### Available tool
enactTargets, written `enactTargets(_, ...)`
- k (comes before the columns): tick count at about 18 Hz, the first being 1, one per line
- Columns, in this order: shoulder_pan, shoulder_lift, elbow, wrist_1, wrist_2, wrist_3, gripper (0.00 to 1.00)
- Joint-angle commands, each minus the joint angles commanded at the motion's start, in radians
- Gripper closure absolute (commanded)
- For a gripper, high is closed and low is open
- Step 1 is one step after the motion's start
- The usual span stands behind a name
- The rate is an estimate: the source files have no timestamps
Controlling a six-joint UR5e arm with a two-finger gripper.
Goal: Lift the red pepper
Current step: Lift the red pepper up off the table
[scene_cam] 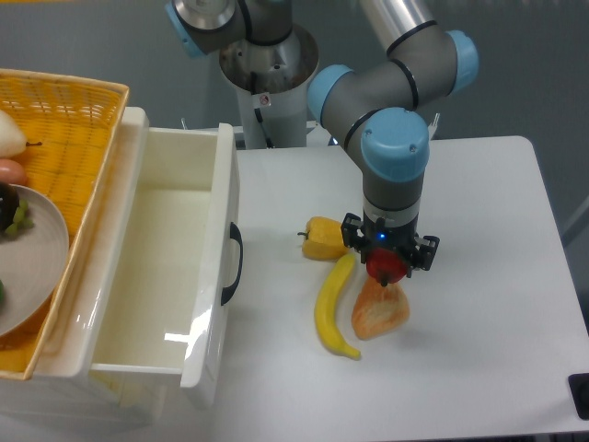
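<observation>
White tabletop (479, 276) under me, grey wall behind, and my arm comes down from the top of the shot with those blue joint caps. So my gripper (388, 262) is pointing straight down and my fingers are pinched on the red pepper (387, 265), which sits right between them, clear of the table as far as I can tell. It's hanging just above the top end of the orange-tan wedge (379, 310), which is lying flat on the table, and from this angle the two overlap a little so I can't say if they're touching or not. Just left of the wedge is the banana (332, 308), lying lengthwise with its upper tip near my gripper and its lower tip curling toward the front edge. The yellow pepper (327, 238) is on its side right beside my left finger, stem pointing left, pretty much at the banana's top end. Further left there's the white drawer (166, 267), pulled open with its dark handle (236, 262) facing the fruit. On the far left is a yellow woven basket (74, 129) with a grey plate (41, 253) in it, plus a few bits of produce at the edge that are too cut off to name.
</observation>
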Motion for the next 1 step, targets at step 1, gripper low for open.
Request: enactTargets(1, 0.000, 0.000, 0.000, 0.000, 0.000, 0.000, 0.56)
